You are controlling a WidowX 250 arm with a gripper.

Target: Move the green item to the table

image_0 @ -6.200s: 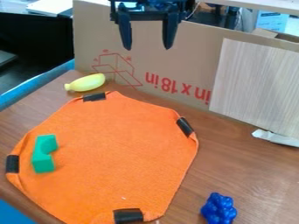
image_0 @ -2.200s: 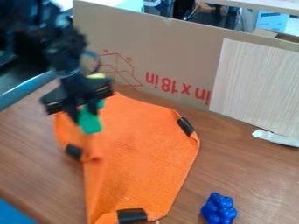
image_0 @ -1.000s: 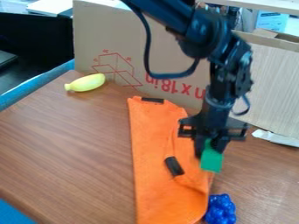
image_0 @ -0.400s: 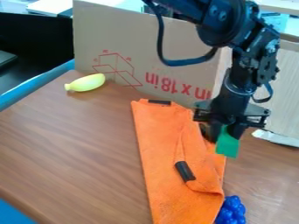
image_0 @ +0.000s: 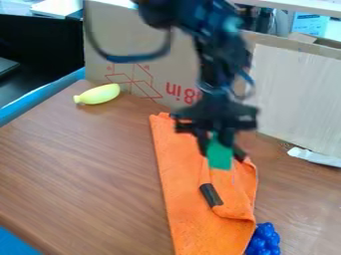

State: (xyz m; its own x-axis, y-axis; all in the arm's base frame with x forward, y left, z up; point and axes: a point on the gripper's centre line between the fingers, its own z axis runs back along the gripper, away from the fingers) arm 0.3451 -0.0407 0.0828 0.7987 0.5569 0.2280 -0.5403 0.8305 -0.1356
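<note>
Over the upper right part of the orange cloth (image_0: 193, 199), the black gripper (image_0: 216, 145) points down, shut on the green item (image_0: 220, 155). The green block's lower part sticks out below the fingers. The cloth lies folded over itself on the brown wooden table (image_0: 80, 169), a black clip near its middle fold. Whether the block touches the cloth I cannot tell.
A yellow toy (image_0: 98, 94) lies at the table's back left. Blue toy grapes (image_0: 264, 240) sit against the cloth's lower right edge. A cardboard wall (image_0: 143, 50) and a pale panel (image_0: 293, 94) stand along the back.
The gripper went from the cloth's left side to its right with the green block, the cloth folding rightward. Since the last earlier frame it has moved left and slightly up; the cloth stayed.
</note>
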